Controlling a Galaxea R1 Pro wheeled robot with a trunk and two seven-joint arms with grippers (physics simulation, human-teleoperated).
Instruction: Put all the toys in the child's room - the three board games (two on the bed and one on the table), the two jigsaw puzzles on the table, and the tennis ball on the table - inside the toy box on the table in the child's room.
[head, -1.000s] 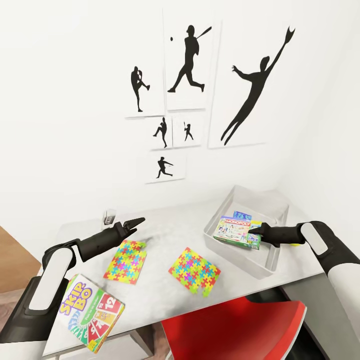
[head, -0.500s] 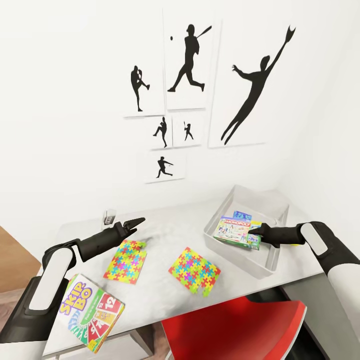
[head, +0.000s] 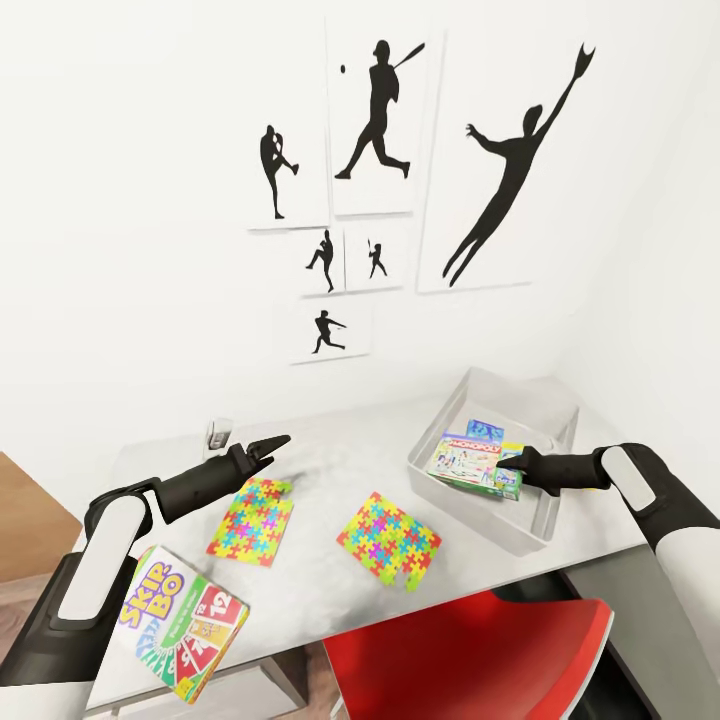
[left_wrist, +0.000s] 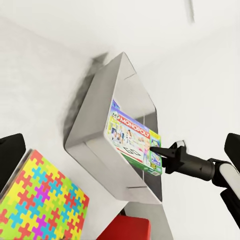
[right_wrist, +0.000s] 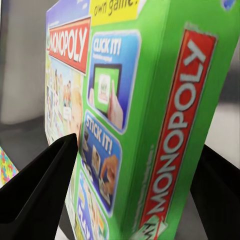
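Note:
My right gripper (head: 520, 470) is shut on the green-edged Monopoly board game (head: 462, 460), which is tilted inside the grey toy box (head: 560, 412). The right wrist view has its fingers (right_wrist: 42, 187) on either side of the box (right_wrist: 140, 100). A small blue board game (head: 483, 431) lies inside the bin. My left gripper (head: 274, 447) hovers open above the table (head: 330, 450), just beyond one jigsaw puzzle (head: 252, 522). The other puzzle (head: 390, 542) lies mid-table. The Skip-Bo box (head: 185, 625) overhangs the front-left corner. The tennis ball is hidden.
A red chair (head: 470, 660) is tucked under the table's front edge. A small white object (head: 218, 432) stands at the back by the wall. Baseball silhouette prints (head: 380, 120) hang above. The toy box (left_wrist: 100, 115) sits in the right corner against the walls.
The head view has shifted very slightly. Both arms and all the boxes keep their places. A yellow speck under my right forearm no longer shows.

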